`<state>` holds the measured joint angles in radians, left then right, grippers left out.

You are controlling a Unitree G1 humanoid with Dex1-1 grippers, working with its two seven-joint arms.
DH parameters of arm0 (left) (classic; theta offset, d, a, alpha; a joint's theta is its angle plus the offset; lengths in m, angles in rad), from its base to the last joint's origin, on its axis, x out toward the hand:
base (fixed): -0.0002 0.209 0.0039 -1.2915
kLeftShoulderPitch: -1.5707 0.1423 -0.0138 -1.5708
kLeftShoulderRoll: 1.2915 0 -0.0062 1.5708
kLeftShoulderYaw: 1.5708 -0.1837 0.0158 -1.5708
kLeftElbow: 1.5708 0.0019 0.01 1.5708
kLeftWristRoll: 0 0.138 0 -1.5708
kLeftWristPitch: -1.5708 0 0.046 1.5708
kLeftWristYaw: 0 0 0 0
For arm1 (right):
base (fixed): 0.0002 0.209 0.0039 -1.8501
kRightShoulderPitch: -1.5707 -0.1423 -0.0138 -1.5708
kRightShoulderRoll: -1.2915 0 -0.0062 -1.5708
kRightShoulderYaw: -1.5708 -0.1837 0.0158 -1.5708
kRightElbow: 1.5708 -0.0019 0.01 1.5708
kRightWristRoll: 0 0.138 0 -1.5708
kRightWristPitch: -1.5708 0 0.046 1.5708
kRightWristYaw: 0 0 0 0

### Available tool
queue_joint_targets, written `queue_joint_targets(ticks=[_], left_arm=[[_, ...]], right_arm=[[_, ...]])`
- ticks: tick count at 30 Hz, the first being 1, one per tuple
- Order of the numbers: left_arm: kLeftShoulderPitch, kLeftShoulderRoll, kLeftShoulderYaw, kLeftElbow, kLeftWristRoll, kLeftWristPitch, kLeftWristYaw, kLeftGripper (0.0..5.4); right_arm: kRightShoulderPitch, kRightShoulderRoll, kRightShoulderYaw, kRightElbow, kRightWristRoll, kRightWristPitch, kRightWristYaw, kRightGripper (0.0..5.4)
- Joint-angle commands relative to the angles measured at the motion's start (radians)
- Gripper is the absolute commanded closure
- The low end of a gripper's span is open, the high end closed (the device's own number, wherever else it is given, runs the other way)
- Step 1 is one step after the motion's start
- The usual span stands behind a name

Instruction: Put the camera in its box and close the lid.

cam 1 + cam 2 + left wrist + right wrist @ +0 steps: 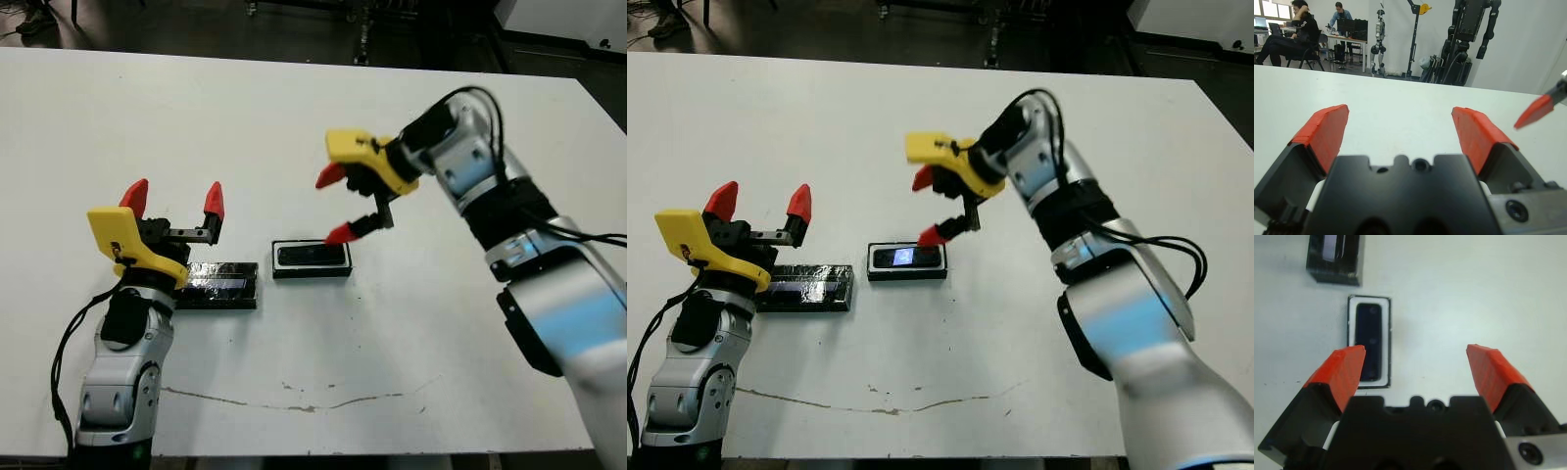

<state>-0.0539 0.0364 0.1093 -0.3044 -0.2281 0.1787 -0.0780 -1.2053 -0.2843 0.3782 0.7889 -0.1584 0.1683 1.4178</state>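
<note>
While the camera (312, 256) lies flat inside the box (312, 271), filling most of its white lining, the box stands uncovered near the middle of the white table (294, 127). Just left of the box, apart from it, the lid (217, 285) lies flat on the table. Above the box's right end hangs the right gripper (335, 205), fingers spread and empty, one red tip close over the box's rim. Left of the box, over the lid's far end, the left gripper (174, 200) is raised, fingers wide apart, holding nothing.
</note>
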Motion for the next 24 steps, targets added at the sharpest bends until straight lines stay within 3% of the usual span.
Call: queue_joint_targets(ticks=[1,5,8,15,20,24], left_arm=[[0.013,-0.002,0.002,0.003,0.0,-0.001,0.006,0.0],[0.012,-0.002,0.002,0.006,-0.002,-0.006,0.002,0.0],[0.011,-0.003,0.002,0.004,-0.008,-0.001,0.001,0.0],[0.007,-0.002,0.002,0.004,-0.01,0.003,0.003,0.0],[0.005,0.002,0.001,0.004,-0.013,0.003,0.001,0.0],[0.004,0.002,-0.001,0.002,-0.012,0.006,0.004,0.0]], right_arm=[[-0.006,-0.047,-0.064,-0.082,0.028,0.056,-0.067,0.03],[0.109,-0.072,-0.138,-0.345,0.062,0.242,-0.2,0.17],[0.248,-0.071,-0.187,-0.562,0.083,0.309,-0.328,0.49],[0.526,-0.055,-0.228,-0.862,0.088,0.208,-0.588,1.6],[0.665,-0.039,-0.237,-0.917,0.119,0.084,-0.687,2.45],[0.742,-0.04,-0.211,-0.95,0.098,0.02,-0.742,3.14]])
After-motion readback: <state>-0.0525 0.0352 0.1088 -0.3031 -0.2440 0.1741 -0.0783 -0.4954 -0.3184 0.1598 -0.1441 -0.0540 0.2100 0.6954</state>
